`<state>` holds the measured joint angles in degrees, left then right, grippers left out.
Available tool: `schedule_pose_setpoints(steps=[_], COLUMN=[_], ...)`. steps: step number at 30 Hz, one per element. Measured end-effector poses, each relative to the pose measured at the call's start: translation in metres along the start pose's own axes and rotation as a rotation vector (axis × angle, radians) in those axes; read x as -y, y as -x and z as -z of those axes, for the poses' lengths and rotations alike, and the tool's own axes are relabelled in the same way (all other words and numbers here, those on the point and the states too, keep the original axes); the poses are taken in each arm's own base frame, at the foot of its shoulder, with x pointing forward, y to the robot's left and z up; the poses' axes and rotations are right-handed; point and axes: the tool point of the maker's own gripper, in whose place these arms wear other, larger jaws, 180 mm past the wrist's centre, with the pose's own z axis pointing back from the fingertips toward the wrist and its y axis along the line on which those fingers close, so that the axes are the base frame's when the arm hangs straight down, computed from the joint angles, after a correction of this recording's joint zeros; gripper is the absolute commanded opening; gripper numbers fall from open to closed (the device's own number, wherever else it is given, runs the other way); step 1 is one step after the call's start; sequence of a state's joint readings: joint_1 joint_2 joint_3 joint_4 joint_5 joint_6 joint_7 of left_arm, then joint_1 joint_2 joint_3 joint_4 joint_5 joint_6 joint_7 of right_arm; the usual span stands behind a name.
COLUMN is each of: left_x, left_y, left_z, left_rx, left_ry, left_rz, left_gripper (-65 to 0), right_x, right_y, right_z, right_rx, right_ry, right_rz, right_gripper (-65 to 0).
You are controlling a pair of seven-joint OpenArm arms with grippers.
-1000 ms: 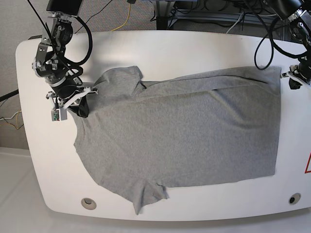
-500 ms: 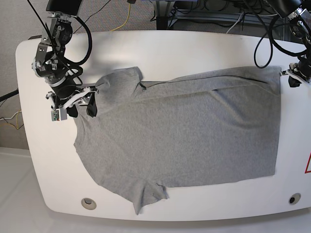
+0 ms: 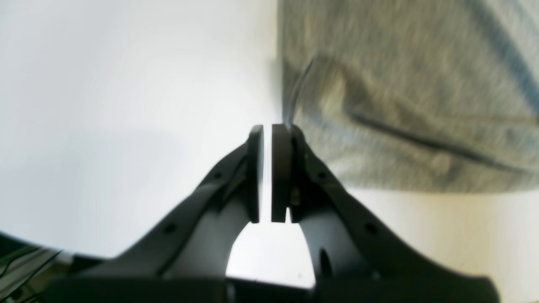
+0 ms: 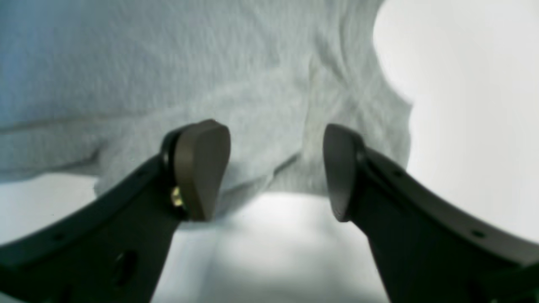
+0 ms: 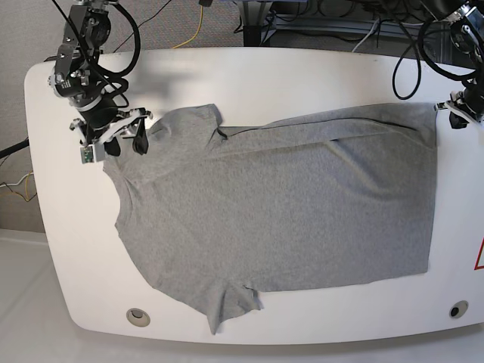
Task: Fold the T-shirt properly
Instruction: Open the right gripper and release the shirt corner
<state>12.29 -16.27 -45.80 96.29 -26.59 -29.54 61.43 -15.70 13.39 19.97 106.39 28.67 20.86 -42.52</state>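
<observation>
The heather-grey T-shirt (image 5: 287,204) lies spread flat on the white table (image 5: 265,76), collar end to the left and hem to the right. My right gripper (image 5: 126,145) is open and empty at the upper left sleeve. In the right wrist view its jaws (image 4: 276,172) stand wide apart over the edge of the sleeve fabric (image 4: 210,75). My left gripper (image 5: 456,113) is beside the shirt's upper right hem corner. In the left wrist view it (image 3: 267,134) is shut to a thin gap with no cloth in it, and the shirt corner (image 3: 400,84) lies just to its right.
The table has two round holes near its front edge (image 5: 138,316) (image 5: 457,309) and a red sticker (image 5: 479,253) at the right edge. Cables (image 5: 197,23) and grey floor lie behind the table. Both arms stand at the back corners.
My right gripper has opened, let go of the sleeve area and moved back. My left gripper has moved slightly back from the hem corner. The sleeve lies as before.
</observation>
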Motion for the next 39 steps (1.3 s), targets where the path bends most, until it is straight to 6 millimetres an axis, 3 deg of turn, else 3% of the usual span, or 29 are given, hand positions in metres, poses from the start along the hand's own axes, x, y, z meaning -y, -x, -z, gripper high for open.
schedule_pose_setpoints(steps=[7, 25, 32, 39], left_x=[0.011, 0.010, 0.010, 0.010], left_y=[0.006, 0.006, 0.006, 0.006], left_z=[0.000, 0.000, 0.000, 0.000], left_rx=[0.006, 0.002, 0.002, 0.002], left_ry=[0.020, 0.016, 0.016, 0.015], left_rz=[-0.013, -0.009, -0.009, -0.009], left_gripper=[-62.0, -62.0, -62.0, -62.0], right_x=[-0.004, -0.018, -0.021, -0.034], right_y=[0.012, 0.054, 0.056, 0.074], right_z=[-0.002, -0.009, -0.006, 0.001], right_rx=[-0.024, -0.094, -0.098, -0.142], right_ry=[-0.007, -0.018, -0.027, -0.056], right_rz=[0.010, 0.092, 0.098, 0.132], right_gripper=[-28.8, -28.8, -28.8, -28.8])
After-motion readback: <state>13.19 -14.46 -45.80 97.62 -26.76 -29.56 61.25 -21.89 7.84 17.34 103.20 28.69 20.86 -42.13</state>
